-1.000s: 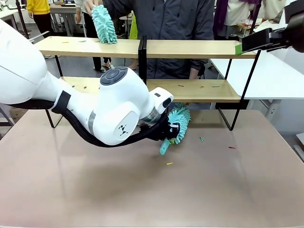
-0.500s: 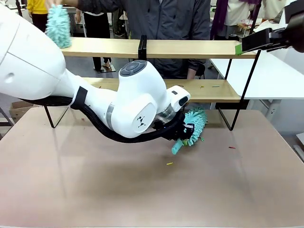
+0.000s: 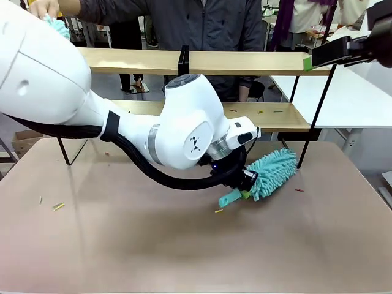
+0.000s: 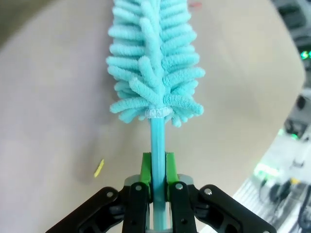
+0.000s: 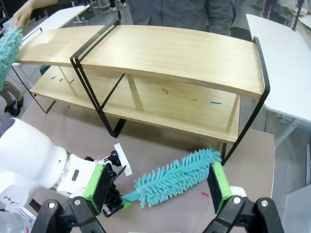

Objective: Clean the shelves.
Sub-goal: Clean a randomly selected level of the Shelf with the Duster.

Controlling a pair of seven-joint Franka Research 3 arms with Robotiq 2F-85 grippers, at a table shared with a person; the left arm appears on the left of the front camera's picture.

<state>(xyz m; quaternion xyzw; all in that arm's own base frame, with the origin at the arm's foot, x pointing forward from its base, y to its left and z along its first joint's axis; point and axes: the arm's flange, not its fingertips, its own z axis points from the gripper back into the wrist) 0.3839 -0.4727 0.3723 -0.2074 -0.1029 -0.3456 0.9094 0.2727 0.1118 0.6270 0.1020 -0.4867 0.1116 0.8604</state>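
The shelves [image 3: 257,63] stand across the far half of the table, with light wood boards on a black frame, and show from above in the right wrist view [image 5: 170,48]. My left gripper [image 3: 245,182] is shut on the handle of a teal fluffy duster [image 3: 272,171], just above the table in front of the lower board's right part. In the left wrist view the green pads [image 4: 146,170] clamp the thin teal handle and the duster head [image 4: 153,63] points away. My right gripper [image 5: 158,187] is open and hovers high over the right end of the shelves [image 3: 324,55], with nothing between its fingers.
A person stands behind the shelves and holds a second teal duster [image 3: 58,24] at the far left end of the top board. Small coloured scraps lie on the table [image 3: 218,211] and on the lower board [image 5: 194,100]. A white table [image 3: 361,98] stands to the right.
My left arm has swept to the right with the duster, whose head now points right. The person's duster has moved left along the top board. The right gripper has not moved.
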